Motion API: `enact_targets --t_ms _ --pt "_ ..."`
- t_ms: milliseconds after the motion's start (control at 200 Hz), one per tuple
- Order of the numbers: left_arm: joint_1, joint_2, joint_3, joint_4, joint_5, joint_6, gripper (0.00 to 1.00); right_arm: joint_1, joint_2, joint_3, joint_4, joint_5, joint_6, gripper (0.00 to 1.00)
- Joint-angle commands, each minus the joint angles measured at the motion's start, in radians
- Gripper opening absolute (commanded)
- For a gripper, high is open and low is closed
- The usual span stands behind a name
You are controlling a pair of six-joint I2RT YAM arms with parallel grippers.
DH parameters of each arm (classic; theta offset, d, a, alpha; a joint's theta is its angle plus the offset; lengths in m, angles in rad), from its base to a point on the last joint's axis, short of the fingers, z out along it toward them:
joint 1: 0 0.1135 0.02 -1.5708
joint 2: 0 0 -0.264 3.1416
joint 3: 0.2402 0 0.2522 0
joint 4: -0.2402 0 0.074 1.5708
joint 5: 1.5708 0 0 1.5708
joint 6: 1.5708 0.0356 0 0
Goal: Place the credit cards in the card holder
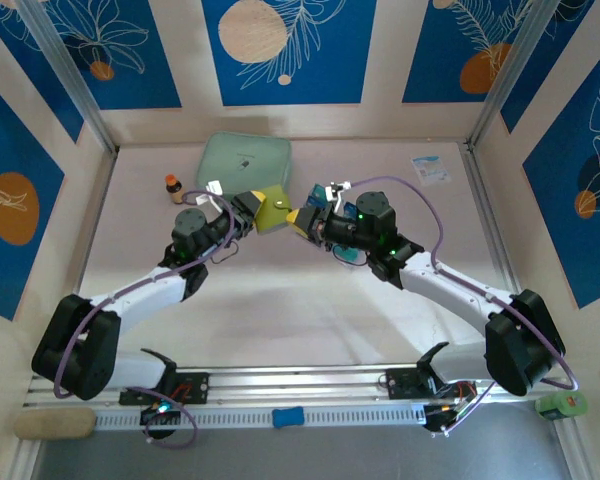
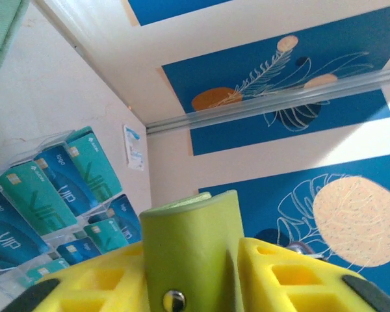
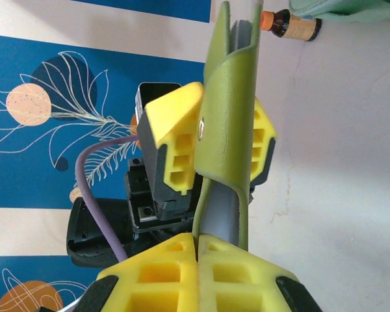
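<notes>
The olive card holder [image 1: 273, 210] hangs above the table's middle, between both arms. My left gripper [image 1: 252, 208] is closing on it; its yellow fingers [image 2: 279, 273] flank the holder [image 2: 188, 234], with the snap button low between them. From the other side my right gripper [image 1: 302, 219] is shut on one thin leaf of the card holder [image 3: 231, 97]. The right gripper's [image 3: 198, 244] pads are pressed together, and the holder's grey inside shows just above them. Several blue and teal credit cards [image 2: 52, 195] stand in a clear plastic rack on the table below, partly hidden under the right arm [image 1: 330, 192].
A pale mint zip pouch [image 1: 243, 160] lies at the back, with a small brown bottle [image 1: 172, 187] to its left. A white-and-blue paper packet [image 1: 430, 168] sits at the back right. Patterned walls close in three sides of the table.
</notes>
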Motion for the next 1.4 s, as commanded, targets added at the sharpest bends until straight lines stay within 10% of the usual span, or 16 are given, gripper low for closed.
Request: enact_targets --t_ms 0,105,330,465,955,1395 --pt "0.007 0.000 -0.008 0.065 0.011 0.019 0.24 0.003 -0.006 -0.023 0.021 -0.025 0.008 0.00" --pt "0.008 0.001 -0.010 0.071 0.012 0.029 0.10 -0.005 -0.012 -0.046 -0.019 -0.047 -0.008 0.00" --pt "0.013 -0.018 0.005 -0.012 0.060 0.143 0.00 -0.025 -0.096 -0.059 -0.479 0.033 -0.259 0.51" --pt "0.013 -0.046 0.044 -0.190 0.090 0.279 0.00 -0.017 -0.124 0.041 -0.763 0.184 -0.426 0.63" --pt "0.011 -0.096 0.057 -0.414 0.082 0.347 0.00 0.155 0.254 0.582 -1.015 0.406 -0.666 0.63" --pt "0.009 -0.123 0.053 -0.381 0.084 0.294 0.00 0.168 0.403 0.588 -1.030 0.586 -0.621 0.49"
